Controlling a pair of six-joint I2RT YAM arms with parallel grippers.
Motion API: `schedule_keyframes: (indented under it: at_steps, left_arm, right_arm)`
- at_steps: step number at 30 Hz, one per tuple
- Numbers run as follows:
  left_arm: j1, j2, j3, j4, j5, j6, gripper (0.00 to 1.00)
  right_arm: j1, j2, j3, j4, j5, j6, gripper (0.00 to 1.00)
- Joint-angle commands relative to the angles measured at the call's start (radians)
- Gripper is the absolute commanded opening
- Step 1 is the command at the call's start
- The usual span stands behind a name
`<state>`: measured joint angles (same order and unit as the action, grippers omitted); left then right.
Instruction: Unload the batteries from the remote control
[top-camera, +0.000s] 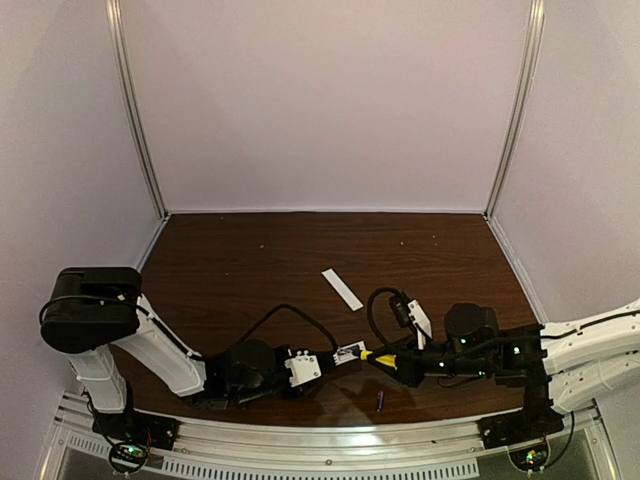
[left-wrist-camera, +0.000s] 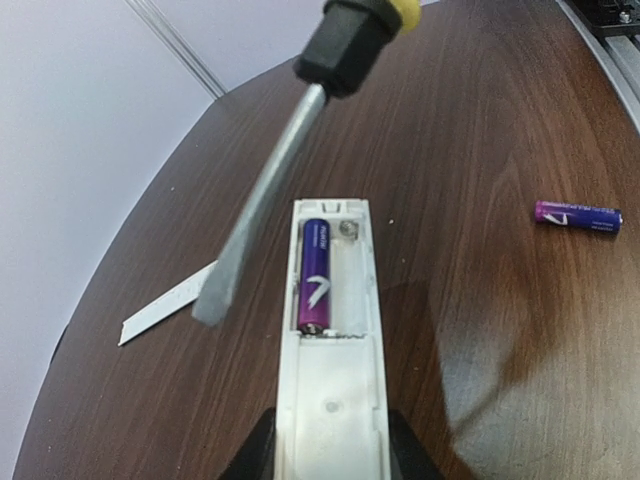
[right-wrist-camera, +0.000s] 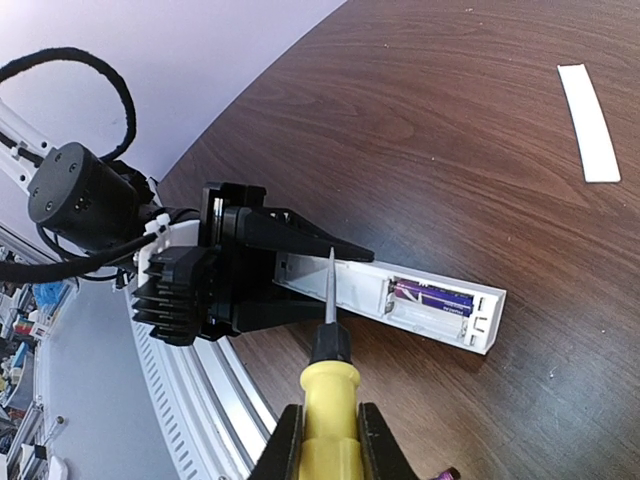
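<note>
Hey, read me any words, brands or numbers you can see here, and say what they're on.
Seated battery in the remote control: white chevron mark and small print, too blurred to read.
Loose battery on the table: small print, unreadable.
Nothing else shows legible text.

Dark wood-grain table (top-camera: 240, 260), two loose pieces lying on it.
Thin flat white cover strip (top-camera: 342, 289) lying near the middle at a slant, well apart from a single purple-blue battery (top-camera: 380, 401) resting on its side close to the near edge, just ahead of the metal rail (top-camera: 300, 437). Glossy surface, pale reflections toward the front.
</note>
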<state>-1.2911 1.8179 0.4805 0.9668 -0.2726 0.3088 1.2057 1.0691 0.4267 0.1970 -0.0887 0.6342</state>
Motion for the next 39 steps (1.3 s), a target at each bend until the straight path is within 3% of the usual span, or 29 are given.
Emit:
schedule_keyframes:
  at_steps: [1, 9, 20, 39]
  left_arm:
    - [0.006, -0.015, 0.015, 0.032, -0.009, -0.019, 0.00]
    - [0.018, -0.022, 0.027, 0.003, -0.022, -0.056, 0.00]
    - [0.051, -0.065, 0.056, -0.098, 0.088, -0.160, 0.00]
    - [0.074, -0.067, 0.037, -0.088, 0.123, -0.194, 0.00]
  right_arm:
    - [-0.003, -0.025, 0.035, -0.045, 0.039, 0.018, 0.00]
    - [-0.002, -0.031, 0.077, -0.151, 0.130, 0.055, 0.00]
    - [-0.001, -0.011, 0.153, -0.249, 0.154, 0.057, 0.00]
    - [0.000, -0.013, 0.171, -0.346, 0.219, 0.026, 0.00]
